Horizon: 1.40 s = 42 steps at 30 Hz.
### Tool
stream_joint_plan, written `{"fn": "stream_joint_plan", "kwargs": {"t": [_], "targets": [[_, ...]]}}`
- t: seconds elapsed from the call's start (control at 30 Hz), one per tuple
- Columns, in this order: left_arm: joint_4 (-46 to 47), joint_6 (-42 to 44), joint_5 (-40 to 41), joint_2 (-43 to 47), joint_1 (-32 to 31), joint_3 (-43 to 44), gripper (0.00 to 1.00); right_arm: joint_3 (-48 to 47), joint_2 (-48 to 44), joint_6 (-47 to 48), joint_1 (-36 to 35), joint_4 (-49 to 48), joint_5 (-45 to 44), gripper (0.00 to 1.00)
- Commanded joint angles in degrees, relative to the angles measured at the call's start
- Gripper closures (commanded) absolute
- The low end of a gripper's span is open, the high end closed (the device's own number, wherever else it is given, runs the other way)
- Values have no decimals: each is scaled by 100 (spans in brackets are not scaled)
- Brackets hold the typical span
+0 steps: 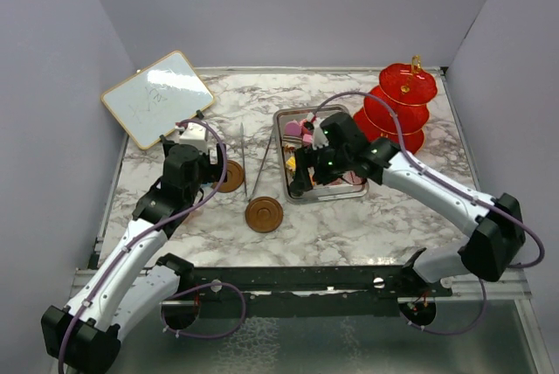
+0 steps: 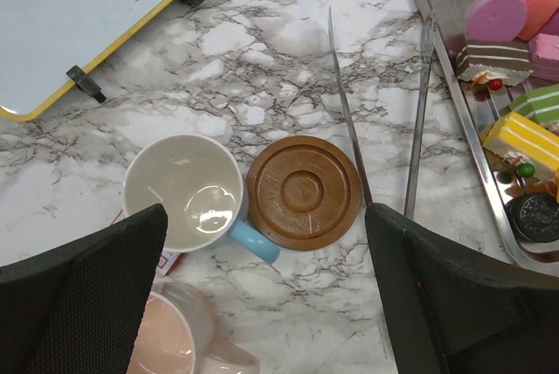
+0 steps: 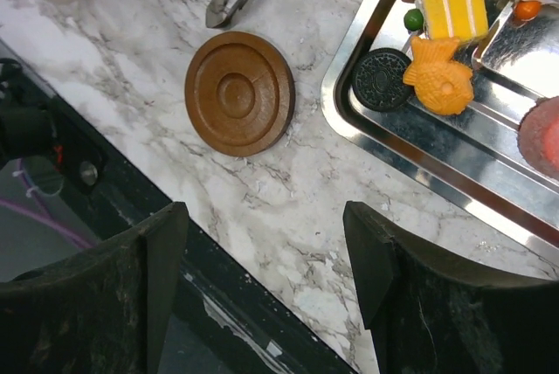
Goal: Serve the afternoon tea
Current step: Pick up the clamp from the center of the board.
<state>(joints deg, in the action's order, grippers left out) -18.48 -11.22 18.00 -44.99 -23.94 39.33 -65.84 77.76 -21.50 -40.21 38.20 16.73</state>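
Note:
The red three-tier stand (image 1: 406, 107) stands at the back right. Cake pieces lie in the steel tray (image 2: 472, 129): a pink round (image 2: 494, 16), a yellow slice (image 2: 520, 142), a green slice (image 2: 541, 103), a black cookie (image 3: 382, 79) and an orange fish (image 3: 439, 81). My left gripper (image 2: 266, 287) is open and empty above the blue cup (image 2: 183, 190), the pink cup (image 2: 162, 339) and a brown saucer (image 2: 303, 191). My right gripper (image 3: 262, 252) is open and empty over the tray's front left corner, near the second saucer (image 3: 239, 92). The left arm hides both cups in the top view.
Steel tongs (image 2: 349, 112) lie between the first saucer and the tray. A wood-framed whiteboard (image 1: 157, 99) leans at the back left. The table's dark front rail (image 3: 105, 173) runs just below the second saucer (image 1: 264, 214).

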Motion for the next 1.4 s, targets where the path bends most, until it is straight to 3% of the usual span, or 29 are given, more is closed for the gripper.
{"fn": "stream_joint_plan", "kwargs": {"t": [0.0,0.2,0.63,0.93,1.17,1.37], "targets": [[128,-44,157,195,42,97,1,-385,560,-535,-639,-104,-1341,28],[122,-75,414,376,57,49,1,-410,837,-967,-774,-391,-1625,28],[133,-47,432,265,121,72,1,-707,1440,-716,-778,-353,-1567,28],[203,-160,485,383,357,33,1,-1149,1955,-1124,-901,-533,-1439,28],[260,-174,681,523,380,-35,1,-1849,2726,-1620,-1054,-808,-1638,36],[304,-159,756,528,404,-52,1,-2510,3412,-1971,-1086,-873,-1992,36]]}}
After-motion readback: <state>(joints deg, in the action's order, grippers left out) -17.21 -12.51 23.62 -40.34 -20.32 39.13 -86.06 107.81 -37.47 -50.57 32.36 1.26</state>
